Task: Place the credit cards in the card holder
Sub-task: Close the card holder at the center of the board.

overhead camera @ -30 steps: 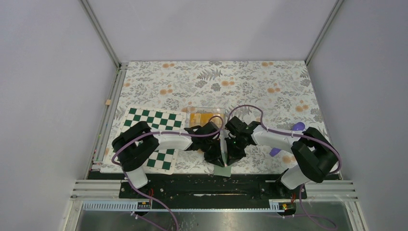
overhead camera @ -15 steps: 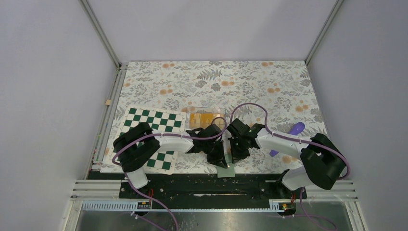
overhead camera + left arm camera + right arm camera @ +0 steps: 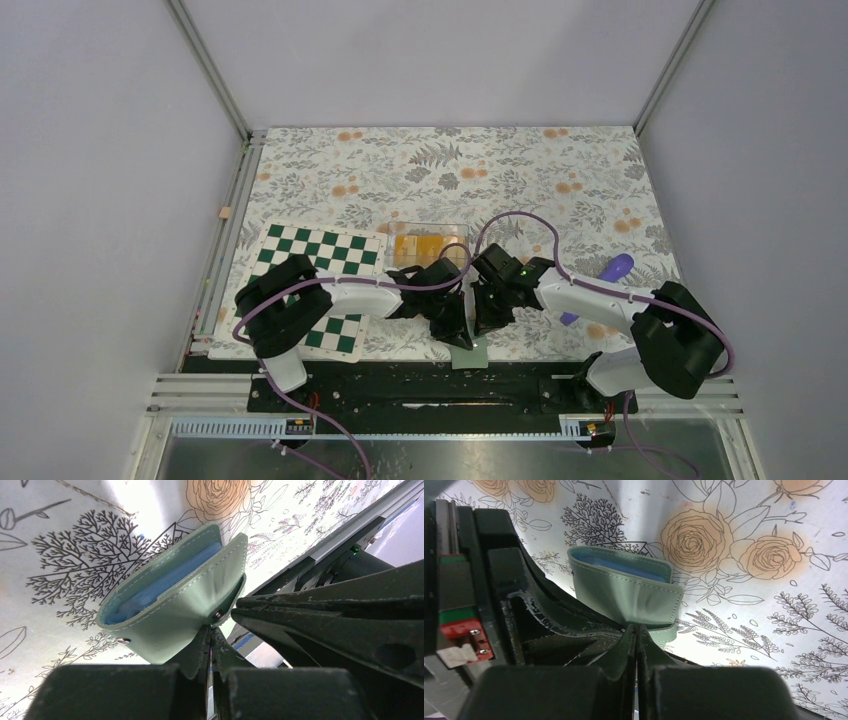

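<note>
The card holder point(image 3: 170, 605) is a pale green leather pouch with a blue inside, lying on the flowered mat near the front edge point(image 3: 468, 352). My left gripper point(image 3: 212, 630) is shut, its tips touching the holder's lower edge beside a snap. The right gripper point(image 3: 635, 629) is shut too, its tips against the holder point(image 3: 634, 595) from the other side; nothing shows between either pair of jaws. The two grippers point(image 3: 458, 335) point(image 3: 480, 325) meet over the holder in the top view. The orange-yellow credit cards point(image 3: 425, 246) lie in a clear tray behind them.
A green-and-white chequered board point(image 3: 320, 250) lies at the left under the left arm. A purple object point(image 3: 617, 267) lies at the right beside the right arm. The black rail point(image 3: 400, 385) runs just in front of the holder.
The right arm's elbow has swung to the right, and both grippers with the holder have shifted slightly right. Both grippers stayed shut.
</note>
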### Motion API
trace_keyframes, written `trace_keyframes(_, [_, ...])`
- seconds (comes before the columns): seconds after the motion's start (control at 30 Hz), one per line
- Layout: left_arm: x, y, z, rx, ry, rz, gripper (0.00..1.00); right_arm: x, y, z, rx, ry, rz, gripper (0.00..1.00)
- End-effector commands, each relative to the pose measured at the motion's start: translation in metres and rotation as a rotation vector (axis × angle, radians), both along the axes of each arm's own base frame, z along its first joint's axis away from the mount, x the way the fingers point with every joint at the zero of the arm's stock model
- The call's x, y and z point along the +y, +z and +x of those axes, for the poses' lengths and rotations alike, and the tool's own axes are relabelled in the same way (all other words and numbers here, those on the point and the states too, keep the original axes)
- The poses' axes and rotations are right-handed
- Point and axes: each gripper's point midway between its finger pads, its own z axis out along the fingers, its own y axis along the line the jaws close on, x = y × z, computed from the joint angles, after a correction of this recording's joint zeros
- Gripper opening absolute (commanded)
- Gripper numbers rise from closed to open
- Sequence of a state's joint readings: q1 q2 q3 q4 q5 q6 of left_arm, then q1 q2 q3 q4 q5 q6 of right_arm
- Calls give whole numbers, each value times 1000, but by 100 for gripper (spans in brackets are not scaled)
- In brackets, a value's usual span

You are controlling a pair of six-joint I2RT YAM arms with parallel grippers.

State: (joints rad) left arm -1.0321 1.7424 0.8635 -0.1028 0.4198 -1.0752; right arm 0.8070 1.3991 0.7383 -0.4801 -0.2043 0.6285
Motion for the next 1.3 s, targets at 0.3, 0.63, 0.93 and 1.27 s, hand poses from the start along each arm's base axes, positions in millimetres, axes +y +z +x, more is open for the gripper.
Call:
trace_keyframes(0.3, [11,-6,10,-71,54,61,0,5,-4,-8,23,0,39,0])
trace_keyframes(0.63, [13,-9,9,-65,63,73,0,3,6,-7,-19,-3,68,0])
trace_keyframes(0.93, [14,-11,8,-64,64,75,0,-5,2,-18,1,0,67,0])
trace_keyframes(1.27, [15,-13,7,-60,59,78,0,8,-3,-12,27,5,75,0])
